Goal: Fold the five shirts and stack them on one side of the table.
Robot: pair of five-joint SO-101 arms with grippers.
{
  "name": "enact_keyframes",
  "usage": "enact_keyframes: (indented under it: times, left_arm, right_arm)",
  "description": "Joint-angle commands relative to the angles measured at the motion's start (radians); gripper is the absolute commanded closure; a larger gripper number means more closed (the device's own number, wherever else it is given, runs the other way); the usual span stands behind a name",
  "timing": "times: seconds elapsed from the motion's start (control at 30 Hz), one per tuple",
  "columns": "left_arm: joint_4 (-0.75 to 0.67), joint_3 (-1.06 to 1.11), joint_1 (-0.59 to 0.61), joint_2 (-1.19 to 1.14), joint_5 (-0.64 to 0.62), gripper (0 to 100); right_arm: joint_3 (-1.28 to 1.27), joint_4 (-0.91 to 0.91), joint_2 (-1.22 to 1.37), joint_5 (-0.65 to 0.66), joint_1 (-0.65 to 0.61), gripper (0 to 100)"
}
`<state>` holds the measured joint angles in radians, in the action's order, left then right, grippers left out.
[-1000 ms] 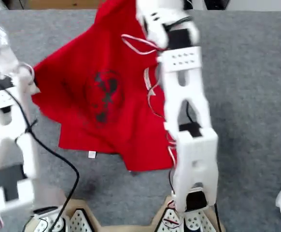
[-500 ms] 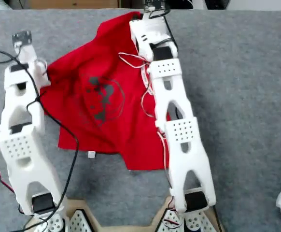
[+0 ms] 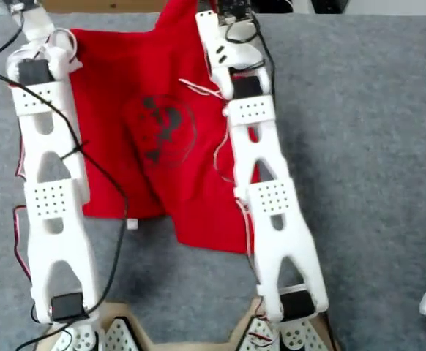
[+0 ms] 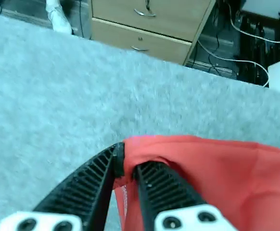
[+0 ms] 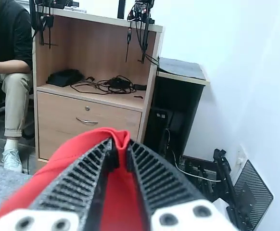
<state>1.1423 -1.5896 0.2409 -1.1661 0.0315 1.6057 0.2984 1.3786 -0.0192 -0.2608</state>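
A red fabric shirt with a dark print (image 3: 125, 175) lies spread on the grey fuzzy table (image 3: 374, 146), between the two arms. The left hand (image 4: 124, 155) is clamped on one far corner of the shirt. The right hand (image 5: 120, 144) pinches another far fold.

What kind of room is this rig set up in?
Probably an office or lab workroom: a wooden drawer cabinet with loose cables on its shelf stands beyond the grey felt-covered table that holds the red shirt.
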Motion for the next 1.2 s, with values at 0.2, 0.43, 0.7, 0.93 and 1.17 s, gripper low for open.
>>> enact_keyframes:
  times: [0.2,0.43,0.7,0.93,1.17]
  left_arm:
    - [0.008,-0.077,0.017,-0.122,-0.003,98]
    - [0.287,-0.077,0.034,-0.125,0.115,98]
    - [0.611,-0.084,0.020,-0.124,0.213,98]
    - [0.621,-0.083,0.052,-0.124,0.238,98]
    - [0.623,-0.006,0.041,-0.050,0.287,98]
  right_arm:
    - [0.062,0.002,0.007,0.011,0.088,99.3]
    - [0.064,0.242,-0.007,0.155,0.085,99.3]
    - [0.064,0.835,-0.200,0.150,0.065,99.3]
    - [0.062,1.220,-0.338,0.149,0.044,99.3]
    - [0.058,1.491,-0.407,0.140,0.012,99.3]
